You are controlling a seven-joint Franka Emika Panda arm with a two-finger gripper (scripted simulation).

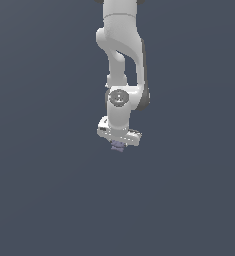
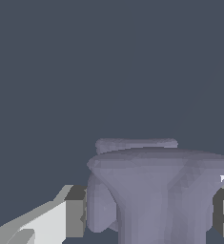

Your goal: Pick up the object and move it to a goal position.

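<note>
In the exterior view, near the middle of a plain dark slate-blue surface (image 1: 49, 200), a white, glossy, jointed robot arm (image 1: 121, 55) reaching straight down, ending in a white two-fingered gripper (image 1: 118, 144). Directly beneath the gripper body, a tiny pale purple-grey blocky object of irregular shape (image 1: 118, 146), only partly showing below the white housing, so no offset to either side of the hand. Too small here to tell finger contact, or whether the object rests on the surface or hangs just above it. No goal marker visible anywhere. In the wrist view, the same purple-grey object (image 2: 156, 190) filling the space between the two fingers, flaring to a broad top over a narrower stem, a second flat slab visible behind. A dark grey pad (image 2: 75, 212) of one finger close against one flank, the other pad (image 2: 223, 209) close against the opposite flank; fingers drawn in to pinch the object, with contact looking made on both sides though not beyond doubt. Stem apparently running along the approach direction, broad width spanning the gap between the pads. Judged: grasp in place, next a straight lift and carry; risk of slip on the sloped, flaring faces.
</note>
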